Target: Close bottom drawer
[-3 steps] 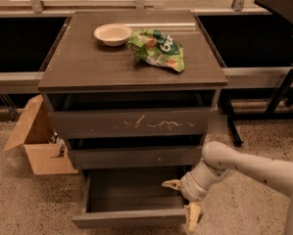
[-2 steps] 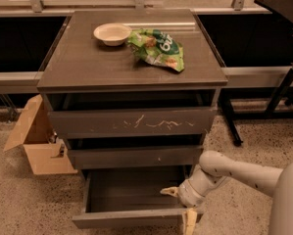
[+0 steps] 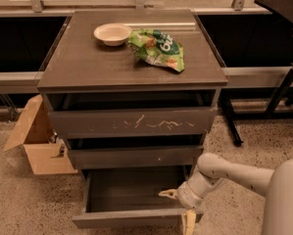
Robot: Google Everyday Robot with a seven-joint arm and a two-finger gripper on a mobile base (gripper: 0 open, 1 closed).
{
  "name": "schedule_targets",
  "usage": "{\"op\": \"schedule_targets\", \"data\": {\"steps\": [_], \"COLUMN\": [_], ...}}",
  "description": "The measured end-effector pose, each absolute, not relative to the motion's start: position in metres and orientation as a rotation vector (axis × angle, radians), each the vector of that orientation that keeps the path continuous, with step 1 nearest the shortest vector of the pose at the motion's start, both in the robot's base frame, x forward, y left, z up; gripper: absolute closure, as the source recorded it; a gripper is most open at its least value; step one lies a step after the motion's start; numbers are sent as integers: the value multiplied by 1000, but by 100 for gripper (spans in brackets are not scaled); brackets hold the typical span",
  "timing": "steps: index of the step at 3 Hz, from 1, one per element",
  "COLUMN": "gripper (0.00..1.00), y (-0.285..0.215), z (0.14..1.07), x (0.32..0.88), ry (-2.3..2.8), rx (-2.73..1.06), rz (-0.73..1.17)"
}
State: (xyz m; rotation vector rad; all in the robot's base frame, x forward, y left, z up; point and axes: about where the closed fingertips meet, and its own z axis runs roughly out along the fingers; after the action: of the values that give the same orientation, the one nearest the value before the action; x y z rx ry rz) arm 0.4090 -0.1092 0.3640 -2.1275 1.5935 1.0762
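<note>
Jaws straddle the right end of the bottom drawer [image 3: 129, 218].

- One white robot arm [image 3: 244, 175] enters from the frame's 4 o'clock edge, reaching toward 10 o'clock.
- It bends at a rounded elbow [image 3: 209, 163]; the forearm slopes toward 7 o'clock.
- The gripper [image 3: 179, 208] sits low, at 5 o'clock from centre, its two yellowish fingers [image 3: 167, 194] spread apart, pointing to 9 and 6 o'clock.

High frontal view, angled down at cabinet [image 3: 97, 65], gripper [image 3: 176, 209] lower right
</note>
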Motion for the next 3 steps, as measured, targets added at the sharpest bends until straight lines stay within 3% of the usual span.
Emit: {"op": "schedule_targets", "data": {"steps": [1, 3], "gripper": [0, 27], "y": [-111, -114], "z": [336, 288], "x": [412, 419], "ry": [1513, 1470], "rx": [-2169, -2217], "rz": [1084, 1069]}}
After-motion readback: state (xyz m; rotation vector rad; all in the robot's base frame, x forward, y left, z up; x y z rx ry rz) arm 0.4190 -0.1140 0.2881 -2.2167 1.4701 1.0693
